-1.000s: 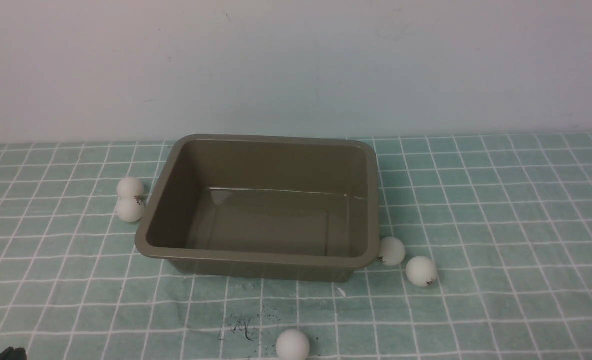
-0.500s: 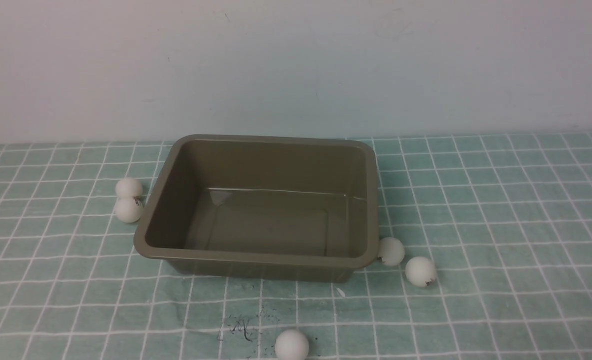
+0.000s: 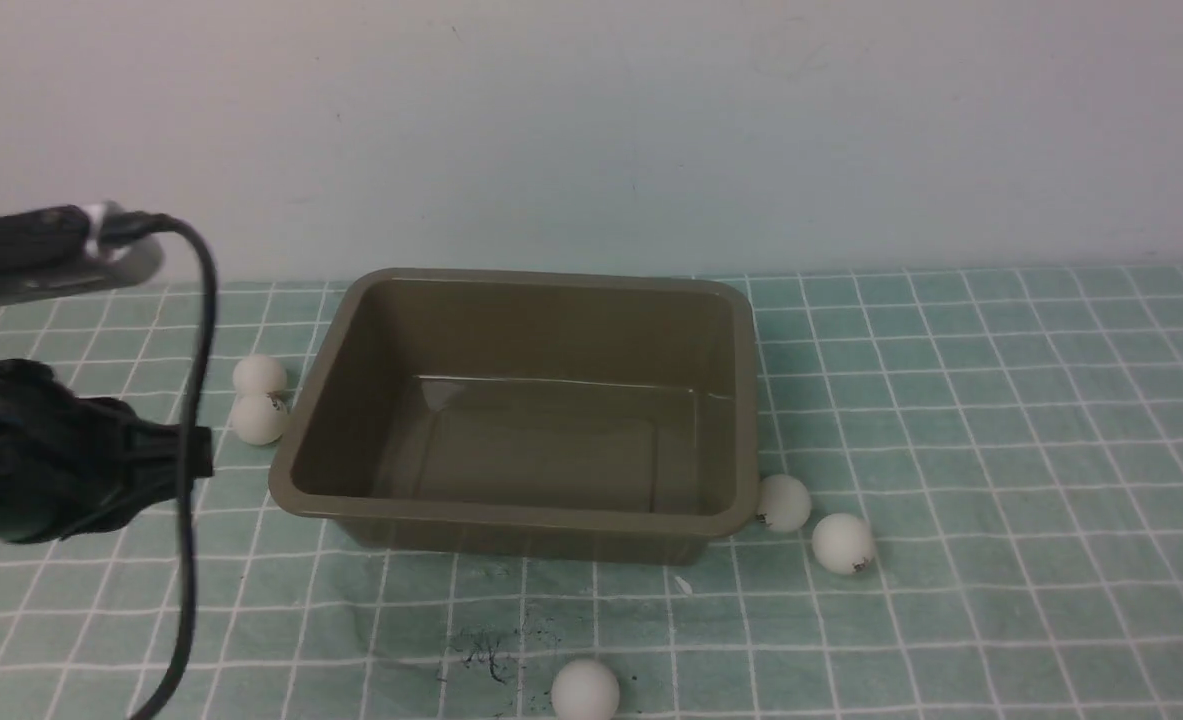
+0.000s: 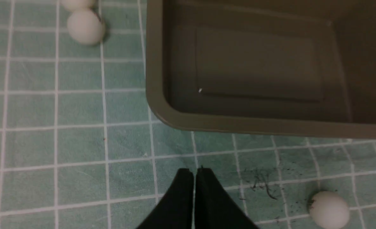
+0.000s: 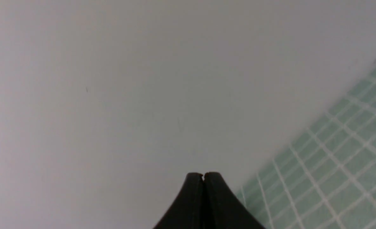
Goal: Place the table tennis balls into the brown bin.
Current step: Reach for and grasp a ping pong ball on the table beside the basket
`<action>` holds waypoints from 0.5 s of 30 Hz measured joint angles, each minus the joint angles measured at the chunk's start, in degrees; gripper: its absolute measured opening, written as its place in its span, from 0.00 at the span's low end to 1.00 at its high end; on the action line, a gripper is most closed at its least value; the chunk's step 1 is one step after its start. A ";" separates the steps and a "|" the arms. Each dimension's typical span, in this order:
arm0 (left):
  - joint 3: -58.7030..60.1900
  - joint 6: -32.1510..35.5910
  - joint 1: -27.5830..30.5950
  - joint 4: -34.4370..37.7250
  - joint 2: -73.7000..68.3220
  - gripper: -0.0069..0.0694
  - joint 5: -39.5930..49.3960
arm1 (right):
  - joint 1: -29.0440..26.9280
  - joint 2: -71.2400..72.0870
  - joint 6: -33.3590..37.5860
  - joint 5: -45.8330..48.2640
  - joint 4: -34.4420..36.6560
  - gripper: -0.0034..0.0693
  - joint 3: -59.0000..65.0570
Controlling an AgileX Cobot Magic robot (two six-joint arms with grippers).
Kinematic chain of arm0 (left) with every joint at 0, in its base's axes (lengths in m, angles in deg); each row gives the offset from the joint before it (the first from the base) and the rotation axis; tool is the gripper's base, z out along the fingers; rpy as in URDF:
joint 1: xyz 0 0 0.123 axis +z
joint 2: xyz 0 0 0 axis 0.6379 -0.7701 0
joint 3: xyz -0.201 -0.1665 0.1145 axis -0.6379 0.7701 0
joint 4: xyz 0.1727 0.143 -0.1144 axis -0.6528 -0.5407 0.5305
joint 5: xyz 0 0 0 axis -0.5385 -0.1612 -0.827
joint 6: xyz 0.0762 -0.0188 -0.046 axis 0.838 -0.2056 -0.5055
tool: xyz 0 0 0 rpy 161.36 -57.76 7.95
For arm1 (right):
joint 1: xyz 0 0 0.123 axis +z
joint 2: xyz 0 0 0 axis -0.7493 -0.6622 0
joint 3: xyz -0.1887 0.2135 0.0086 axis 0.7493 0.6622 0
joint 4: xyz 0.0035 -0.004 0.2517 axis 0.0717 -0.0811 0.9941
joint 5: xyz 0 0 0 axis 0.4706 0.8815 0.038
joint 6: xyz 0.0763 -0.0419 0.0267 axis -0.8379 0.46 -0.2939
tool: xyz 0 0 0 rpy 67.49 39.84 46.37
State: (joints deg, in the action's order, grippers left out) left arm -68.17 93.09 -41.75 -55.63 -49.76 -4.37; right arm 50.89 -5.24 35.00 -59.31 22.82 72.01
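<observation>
The brown bin (image 3: 521, 515) stands empty in the middle of the green checked cloth. Five white table tennis balls lie around it. Two touch each other by its left wall (image 3: 259, 374) (image 3: 258, 418), two lie off its near right corner (image 3: 783, 502) (image 3: 842, 543), and one sits near the front edge (image 3: 585, 690). My left arm (image 3: 51, 465) hovers left of the bin. In the left wrist view my left gripper (image 4: 194, 171) is shut and empty above the cloth, just short of the bin's rim (image 4: 238, 124), with a ball (image 4: 329, 210) off to one side. My right gripper (image 5: 203, 175) is shut and empty, facing the wall.
A pale wall rises right behind the bin. Dark scribble marks (image 3: 486, 650) stain the cloth in front of the bin. A black cable (image 3: 191, 420) hangs from the left arm down to the front edge.
My left arm has come into the front view from the left edge and now hovers left of the bin. The bin and the balls have not moved.
</observation>
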 joint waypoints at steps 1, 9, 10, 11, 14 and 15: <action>-1.09 0.00 0.00 0.00 -2.96 0.08 0.09 | 0.00 -0.12 1.11 4.12 -0.61 0.03 -1.75; -21.95 0.72 5.53 -0.11 -27.63 0.08 3.21 | 0.10 -20.32 9.14 42.87 -14.89 0.03 -27.47; -24.08 0.86 5.97 -0.19 -29.23 0.08 3.78 | 0.10 -23.07 10.23 46.28 -16.35 0.03 -29.42; -25.11 0.86 6.25 -0.25 -30.29 0.08 4.04 | 0.10 -23.07 10.23 46.88 -16.35 0.03 -29.87; -33.80 1.23 7.33 -1.81 -40.04 0.10 7.21 | 0.10 -29.58 13.34 51.78 -18.88 0.03 -34.89; -35.18 1.41 7.33 -2.20 -41.67 0.11 7.75 | 0.10 -29.92 13.50 51.77 -18.98 0.03 -35.09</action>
State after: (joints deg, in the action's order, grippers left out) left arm -103.35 94.49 -34.42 -57.83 -91.43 3.38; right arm 50.99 -35.16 48.50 -7.53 3.84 36.91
